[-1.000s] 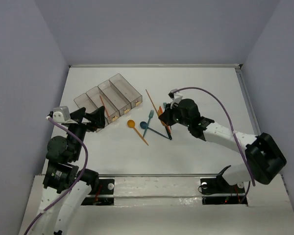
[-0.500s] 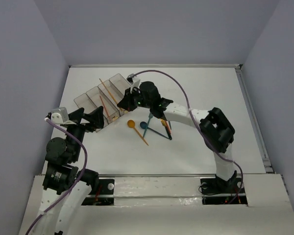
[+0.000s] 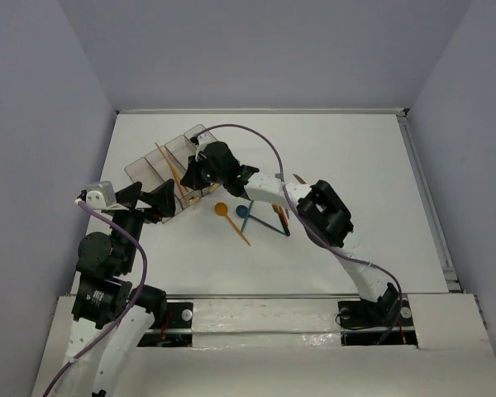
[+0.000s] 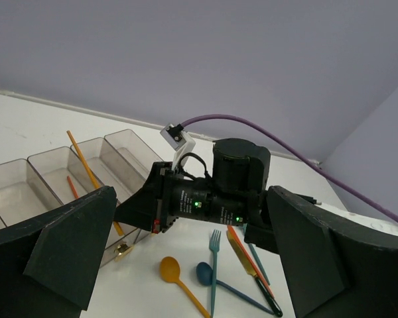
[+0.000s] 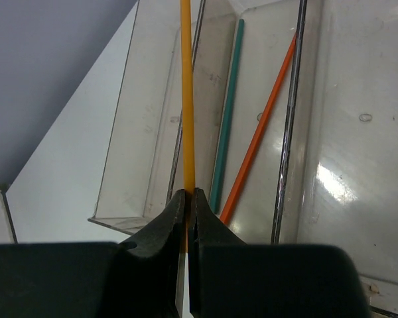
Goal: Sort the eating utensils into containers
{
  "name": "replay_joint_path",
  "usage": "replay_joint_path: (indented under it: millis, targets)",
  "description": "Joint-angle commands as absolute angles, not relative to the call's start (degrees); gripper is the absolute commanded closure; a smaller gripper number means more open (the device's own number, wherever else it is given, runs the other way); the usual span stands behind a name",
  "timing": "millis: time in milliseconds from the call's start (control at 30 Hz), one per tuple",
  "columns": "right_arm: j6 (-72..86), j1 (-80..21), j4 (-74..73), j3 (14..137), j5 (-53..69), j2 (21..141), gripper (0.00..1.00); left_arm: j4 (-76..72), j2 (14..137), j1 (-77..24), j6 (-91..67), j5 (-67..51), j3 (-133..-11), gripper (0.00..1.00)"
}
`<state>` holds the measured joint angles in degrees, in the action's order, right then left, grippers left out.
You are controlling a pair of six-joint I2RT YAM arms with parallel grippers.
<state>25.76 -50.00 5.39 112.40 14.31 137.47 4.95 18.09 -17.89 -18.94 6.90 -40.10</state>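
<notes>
My right gripper (image 3: 192, 177) is shut on a thin orange stick-like utensil (image 3: 165, 159) and holds it over the row of smoky clear containers (image 3: 139, 169). In the right wrist view the pinched stick (image 5: 185, 99) runs up from the gripper (image 5: 188, 196) above a dividing wall between bins. A teal stick (image 5: 227, 112) and an orange-red stick (image 5: 262, 126) lie in one bin. An orange spoon (image 4: 170, 270), a blue spoon (image 4: 205, 273), a teal fork (image 4: 214, 262) and an orange knife (image 4: 242, 248) lie on the table. My left gripper (image 3: 153, 203) is open and empty by the bins' near end.
The loose utensils form a small pile (image 3: 260, 217) right of the bins. The right arm (image 3: 269, 188) stretches across the table above that pile. A raised rail (image 3: 417, 182) runs along the table's near edge.
My right gripper has swung left from the utensil pile to above the containers, carrying the orange stick. The left arm has not moved.
</notes>
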Motion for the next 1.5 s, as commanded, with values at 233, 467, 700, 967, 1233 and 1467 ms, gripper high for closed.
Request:
replay_joint_path:
  millis: [233,467,700,967,1233,1467]
  targets:
    - [25.49,-51.15,-2.29,121.64,12.04,140.45,0.67,1.58,17.32,-18.02,-18.54,6.59,-39.9,0.01]
    - [24.43,-51.15,-2.11,120.33,10.99,136.25,0.6,1.58,17.23,-18.02,-18.54,6.68,-39.9,0.01]
    - [23.21,-51.15,3.6,99.26,4.05,119.2,0.7,1.93,16.96,-18.02,-18.46,6.94,-39.82,0.01]
    - [21.45,-51.76,0.18,71.82,0.18,103.81,0.72,1.67,17.05,-18.02,-18.46,5.98,-39.81,0.01]
    - [17.75,-53.7,-6.85,71.88,-1.92,106.96,0.74,1.84,17.58,-18.02,-18.46,5.98,-39.73,0.01]
    - [17.49,-54.23,-7.56,74.62,-4.66,110.74,0.7,1.76,17.75,-18.02,-18.46,5.63,-39.73,0.01]
